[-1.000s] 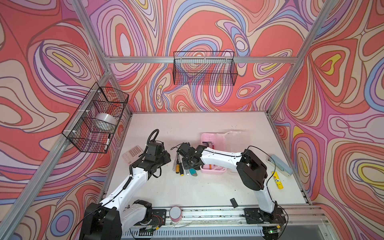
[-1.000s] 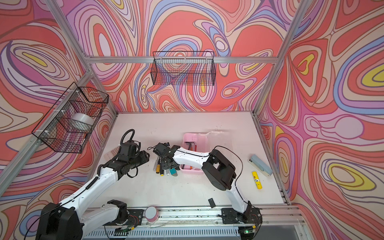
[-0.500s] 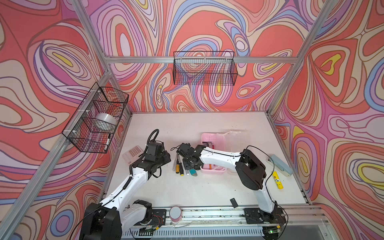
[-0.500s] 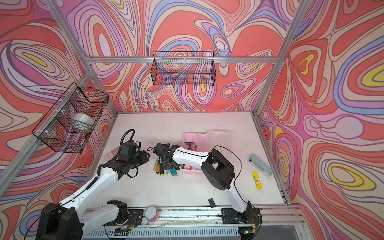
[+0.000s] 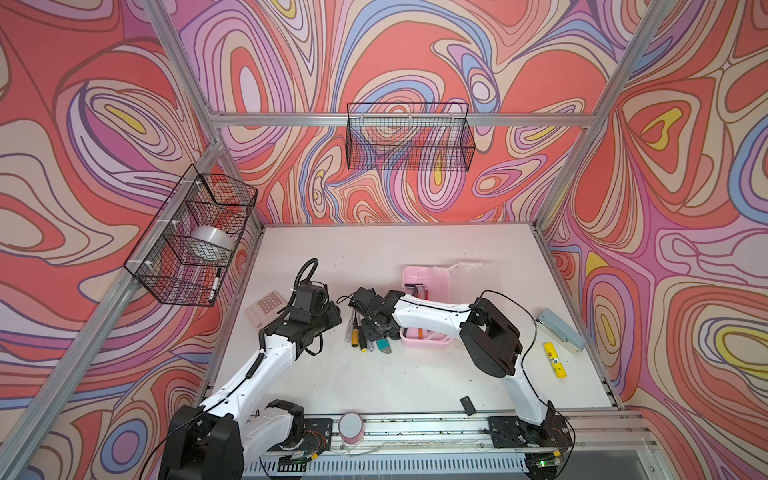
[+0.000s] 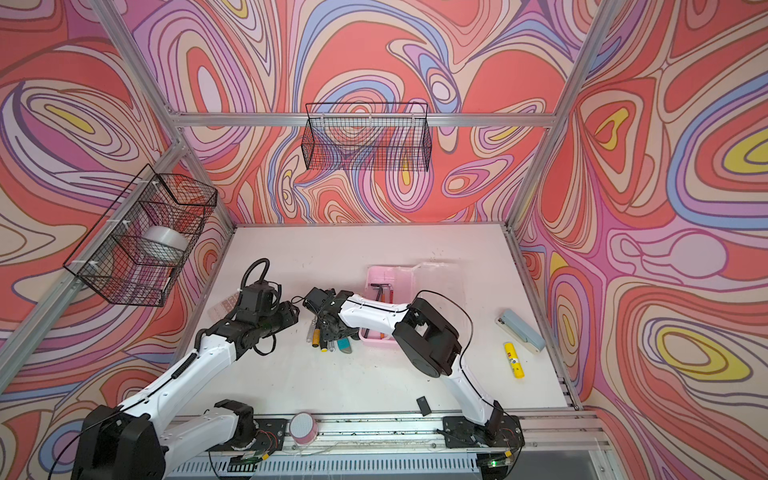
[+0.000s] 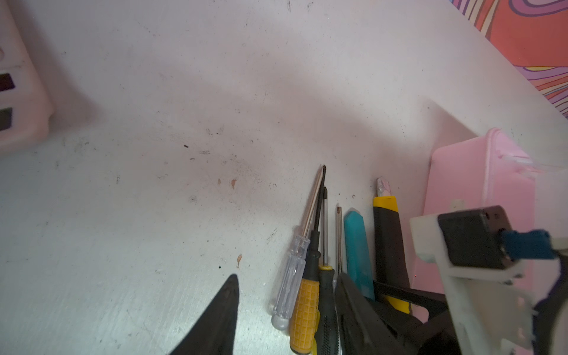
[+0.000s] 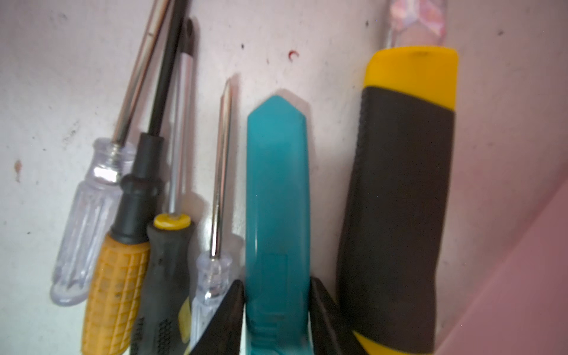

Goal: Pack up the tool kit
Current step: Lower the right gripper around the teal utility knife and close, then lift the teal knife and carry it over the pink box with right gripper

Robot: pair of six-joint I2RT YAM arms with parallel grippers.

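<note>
A grey-buttoned calculator (image 5: 266, 309) was laid near the left edge of the bench (image 5: 374, 249). By the right edge a blue-grey stapler (image 5: 561, 330) was placed, with a yellow glue stick (image 5: 555, 359) just beside it, toward the front. A small black piece (image 5: 468, 405) was left near the front edge. A tape roll (image 5: 212, 241) and a marker (image 5: 215, 284) were held in the left wire basket (image 5: 166, 266); another wire basket (image 5: 409, 137) was hung on the back wall.

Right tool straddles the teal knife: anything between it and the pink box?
Yes: the yellow-black knife lies between the teal knife and the pink box, beside its wall. Lifting over should clear it.
</note>
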